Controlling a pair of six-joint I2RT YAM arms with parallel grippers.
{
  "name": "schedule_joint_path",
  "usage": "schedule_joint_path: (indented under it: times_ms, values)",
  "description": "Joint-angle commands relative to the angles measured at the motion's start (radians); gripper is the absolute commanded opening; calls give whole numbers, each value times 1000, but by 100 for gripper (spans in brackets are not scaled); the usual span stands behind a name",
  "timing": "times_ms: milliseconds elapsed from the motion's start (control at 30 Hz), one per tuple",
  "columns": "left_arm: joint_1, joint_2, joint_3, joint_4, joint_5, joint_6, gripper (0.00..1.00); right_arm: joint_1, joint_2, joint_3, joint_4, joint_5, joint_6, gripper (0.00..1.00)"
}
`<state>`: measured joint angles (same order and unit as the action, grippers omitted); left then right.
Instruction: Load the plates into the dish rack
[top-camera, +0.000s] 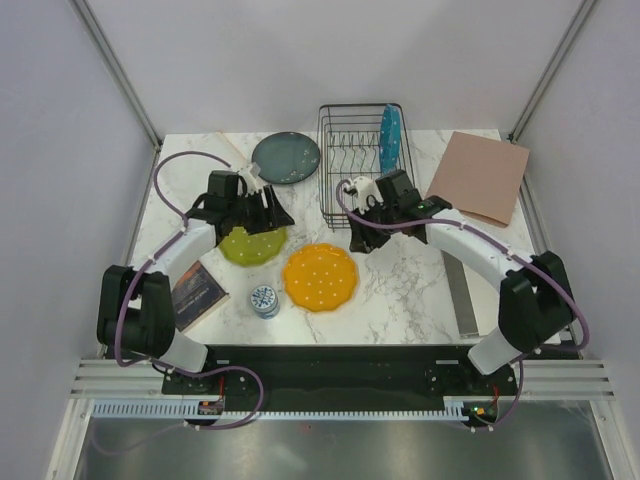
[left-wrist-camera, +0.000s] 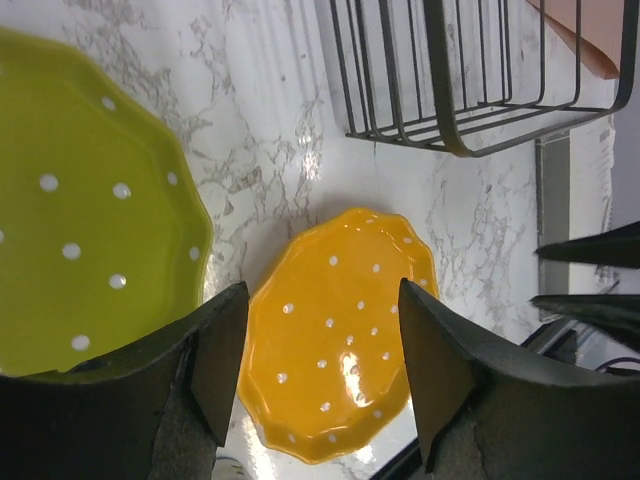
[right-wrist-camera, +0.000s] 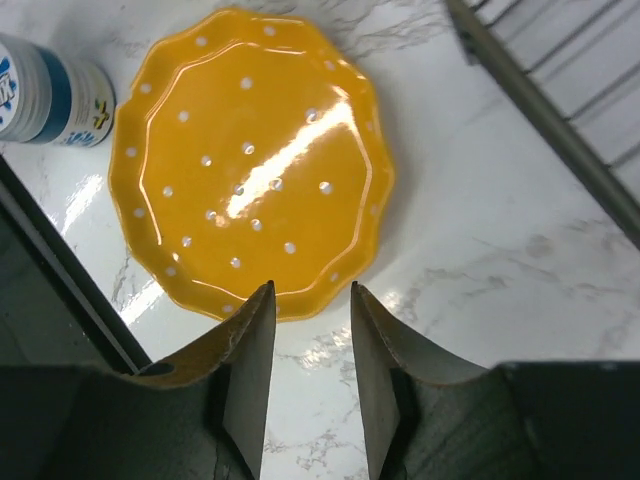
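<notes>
The black wire dish rack (top-camera: 350, 165) stands at the back middle with the blue plate (top-camera: 390, 138) upright in its right side. The teal-grey plate (top-camera: 286, 158) lies flat to the left of the rack. The lime-green plate (top-camera: 252, 243) lies partly under my left gripper (top-camera: 266, 214), which is open and empty. The orange plate (top-camera: 320, 277) lies flat at the front middle. My right gripper (top-camera: 359, 238) is open and empty, just in front of the rack and above the orange plate's far edge (right-wrist-camera: 250, 160). The left wrist view shows the lime-green plate (left-wrist-camera: 80, 220), the orange plate (left-wrist-camera: 340, 340) and the rack corner (left-wrist-camera: 450, 100).
A small blue-white tin (top-camera: 265, 301) stands left of the orange plate. A dark booklet (top-camera: 197, 292) lies at the front left. A tan mat (top-camera: 478, 177) lies right of the rack, and a metal strip (top-camera: 462, 298) lies at the front right.
</notes>
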<state>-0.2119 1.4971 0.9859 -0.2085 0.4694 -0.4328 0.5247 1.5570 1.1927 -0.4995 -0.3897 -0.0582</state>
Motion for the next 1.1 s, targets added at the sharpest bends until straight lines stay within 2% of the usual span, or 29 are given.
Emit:
schedule_joint_path:
  times_ms: [0, 100, 200, 267, 533, 667, 833, 1067]
  values:
    - [-4, 8, -36, -61, -11, -173, 68, 69, 77, -19, 122, -117, -55, 41]
    - [-14, 5, -79, -57, -15, -241, 66, 127, 147, -10, 171, -74, -29, 39]
    - [-23, 14, -108, -63, -35, -227, 61, 162, 215, 22, 164, -25, 7, 34]
    - [-29, 18, -110, -101, -75, -207, 58, 181, 239, 36, 141, 87, 20, 31]
    - [-47, 32, -128, -132, -109, -169, 58, 228, 258, -16, 88, 317, 26, 30]
    - [-61, 55, -104, -169, -140, -136, 57, 230, 216, -67, 85, 446, 6, 29]
    - [-107, 80, -93, -172, -172, -123, 58, 225, 184, -130, 78, 492, -42, 28]
    - [-155, 144, -62, -155, -124, -96, 58, 176, 126, -183, 64, 502, -72, 29]
